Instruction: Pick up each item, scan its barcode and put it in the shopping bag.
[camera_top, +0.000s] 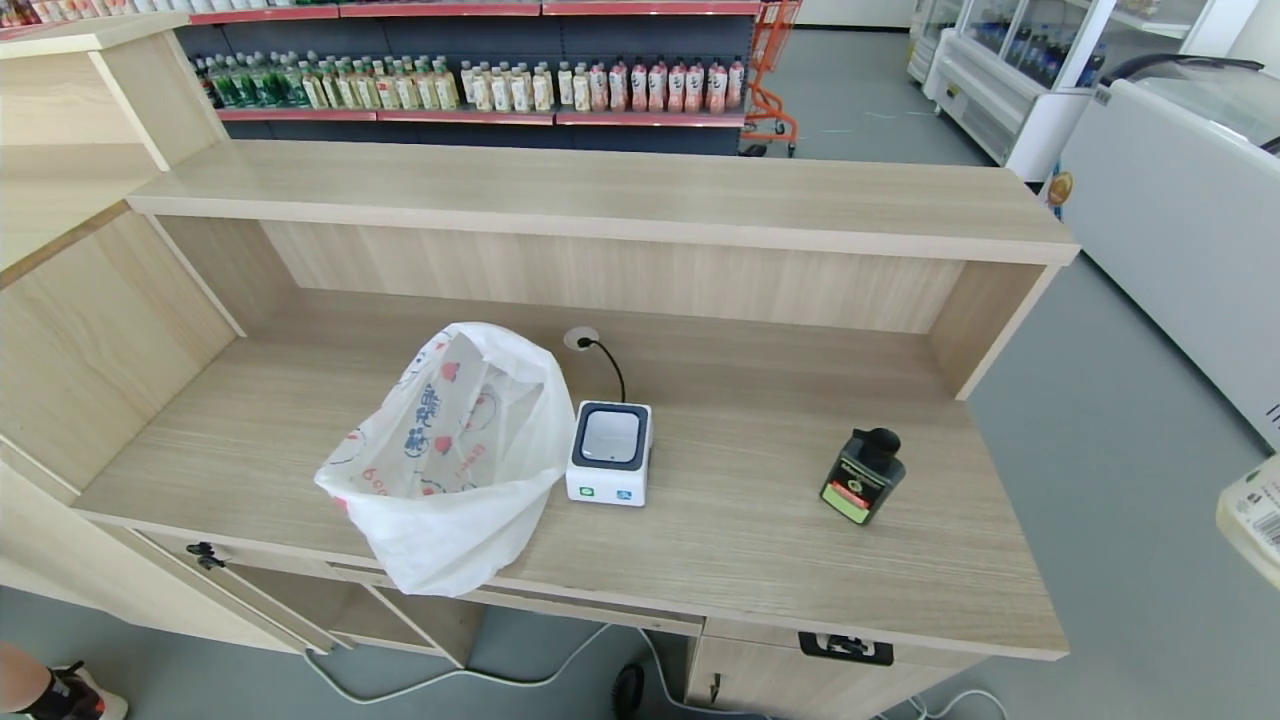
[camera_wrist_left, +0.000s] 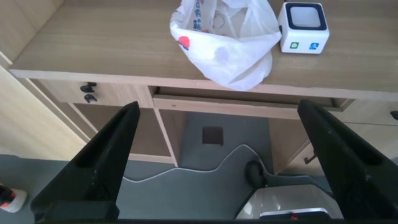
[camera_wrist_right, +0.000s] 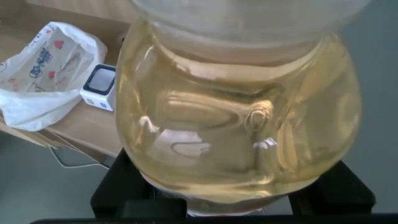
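1 yellow bottle (camera_wrist_right: 236, 106) | 1 bag (camera_top: 455, 530) | 1 scanner (camera_top: 609, 452) | 1 dark bottle (camera_top: 862, 477)

Shop fittings standing around a pale wooden table (camera_top: 760, 440)
Drink bottles (camera_top: 470, 88) are lining a red-edged shelf (camera_top: 470, 117) behind the table, an orange trolley (camera_top: 772, 100) is standing at the shelf's end, a white chest freezer (camera_top: 1170, 200) is sitting on the right, and a white cable (camera_top: 430, 680) is trailing over the grey floor (camera_top: 1100, 450).
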